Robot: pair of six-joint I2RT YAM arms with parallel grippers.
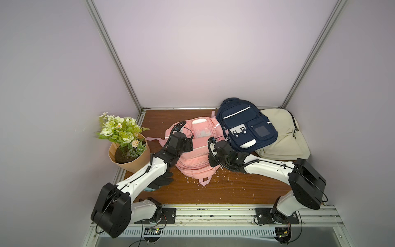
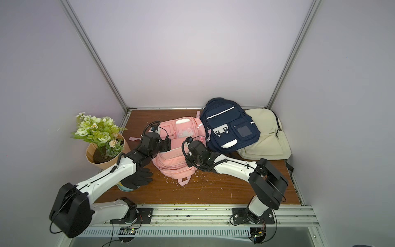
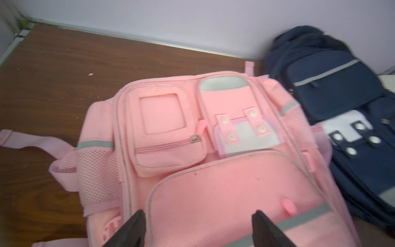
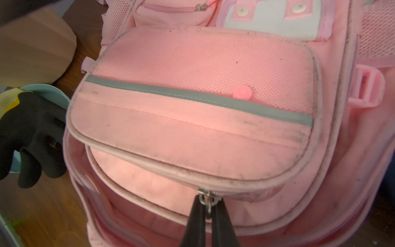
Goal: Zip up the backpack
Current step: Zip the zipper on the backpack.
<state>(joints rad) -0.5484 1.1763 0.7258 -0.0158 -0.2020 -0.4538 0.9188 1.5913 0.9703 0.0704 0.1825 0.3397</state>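
A pink backpack (image 1: 197,157) (image 2: 175,159) lies flat on the brown table between my two arms. My right gripper (image 4: 208,202) is shut on the metal zipper pull (image 4: 205,197) of a front compartment. From the slider round to the glove side of the pack, that compartment's mouth gapes; on the other side the zip looks closed. My left gripper (image 3: 198,213) is open over the pink backpack's (image 3: 213,149) mesh front pocket (image 3: 224,192), with nothing between its fingers. A small pocket (image 3: 168,149) further up the pack is zipped shut.
A navy backpack (image 1: 245,126) overlaps the pink one's far right corner and rests on a cream backpack (image 1: 284,136). A paper-wrapped flower pot (image 1: 130,154) stands at the left. A black glove (image 1: 162,180) lies over a pale blue bowl (image 1: 149,189) under my left arm.
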